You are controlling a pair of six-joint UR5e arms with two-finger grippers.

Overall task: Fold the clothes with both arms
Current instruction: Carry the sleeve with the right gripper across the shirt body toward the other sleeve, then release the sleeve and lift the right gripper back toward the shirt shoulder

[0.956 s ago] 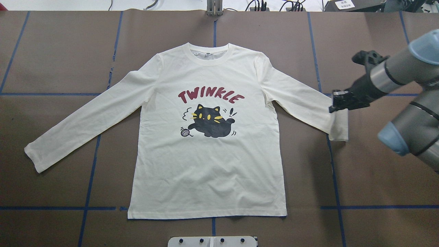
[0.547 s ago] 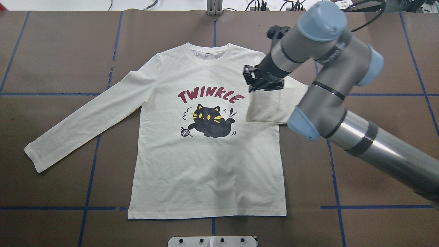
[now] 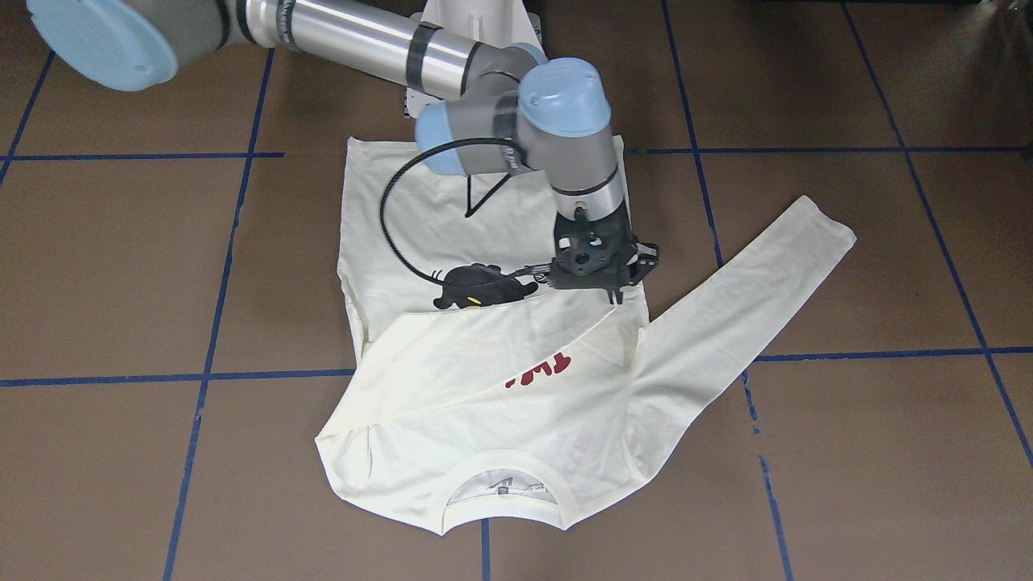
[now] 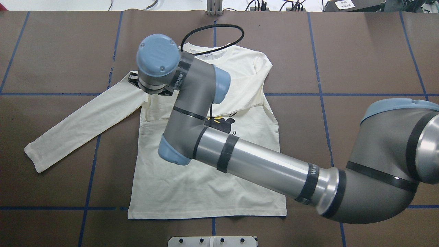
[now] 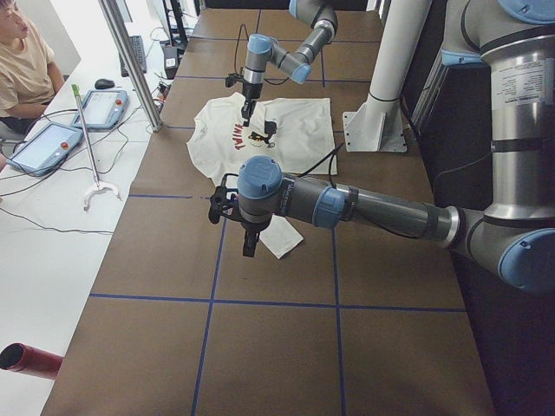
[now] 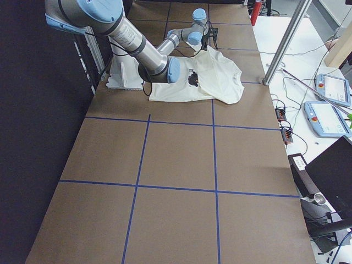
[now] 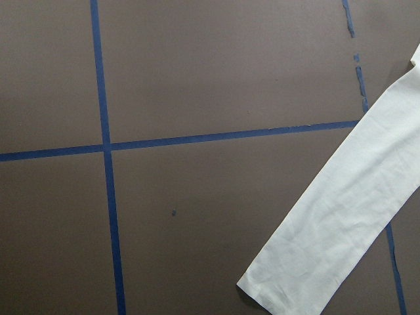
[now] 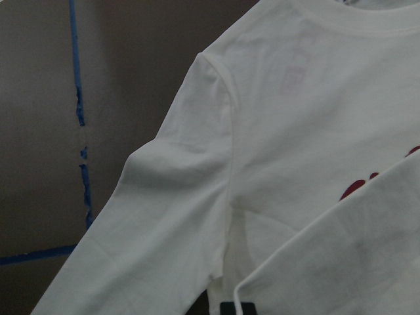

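Observation:
The cream-white shirt (image 4: pixel 205 185) lies print side up on the brown table. Its right sleeve (image 3: pixel 484 355) is folded across the chest and covers most of the red "TWINKLE" and the top of the black cat (image 3: pixel 472 284). My right arm reaches across the shirt. Its right gripper (image 3: pixel 616 297) is shut on that sleeve's cuff, near the shirt's left shoulder. The left sleeve (image 4: pixel 85 120) lies stretched out flat. My left gripper (image 5: pixel 250 247) hovers over the left sleeve's cuff (image 7: pixel 308 269). It shows only in the exterior left view, so I cannot tell whether it is open.
Blue tape lines (image 4: pixel 89 178) cross the brown table cover. A white mounting plate (image 4: pixel 212 241) sits at the near edge. An operator (image 5: pixel 17 61) and teach pendants (image 5: pixel 43 147) are beside the table's far side.
My right arm has swept leftward across the shirt with the right sleeve's cuff in its grip. The sleeve went from lying out on the table to folded over the chest.

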